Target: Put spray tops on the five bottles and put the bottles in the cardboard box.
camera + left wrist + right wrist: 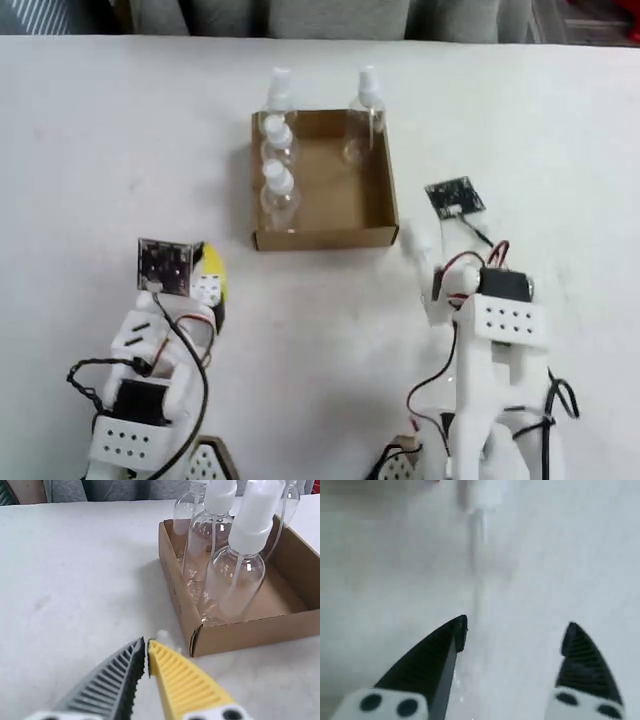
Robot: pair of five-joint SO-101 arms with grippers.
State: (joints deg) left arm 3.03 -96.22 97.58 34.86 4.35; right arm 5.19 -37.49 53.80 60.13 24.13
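Observation:
The cardboard box (380,200) lies at mid-table. Several clear bottles with white spray tops stand in it: a row along one wall (278,185) and one in a far corner (366,100). The left wrist view looks at the box (240,635) and the capped bottles (235,580) from close by. My left gripper (210,268) (146,644) rests on the table beside the box's near corner, its grey and yellow fingers shut on nothing. A loose spray top (415,241) (481,497) with its tube lies on the table by the box's other near corner. My right gripper (438,272) (515,630) hangs open just short of it.
The white table (100,150) has free room to the left of the box and to its far right. Both arm bases and their cables (440,390) take up the front edge. Grey chairs (330,15) stand behind the table.

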